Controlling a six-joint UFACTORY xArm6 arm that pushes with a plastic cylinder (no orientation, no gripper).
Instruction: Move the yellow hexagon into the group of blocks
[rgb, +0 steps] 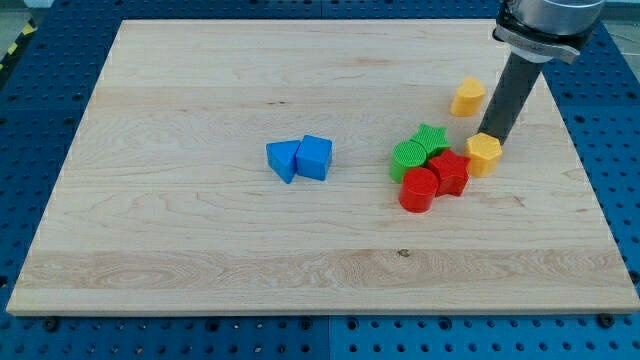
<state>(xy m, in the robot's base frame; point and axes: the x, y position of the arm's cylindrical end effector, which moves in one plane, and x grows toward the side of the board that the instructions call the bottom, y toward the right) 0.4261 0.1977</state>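
The arm ends in a plain rod, so no pincer is seen and nothing is held. My tip (492, 138) is set just behind the yellow hexagon (484, 154), touching its far edge. The hexagon lies at the right of the group, against the red star (449, 172). Beside that are a red cylinder (418, 190), a green cylinder (408, 159) and a green star (431, 139). A second yellow block (467, 97) lies farther back. Two blue blocks (300, 158) sit well apart to the left on the board (200, 100).
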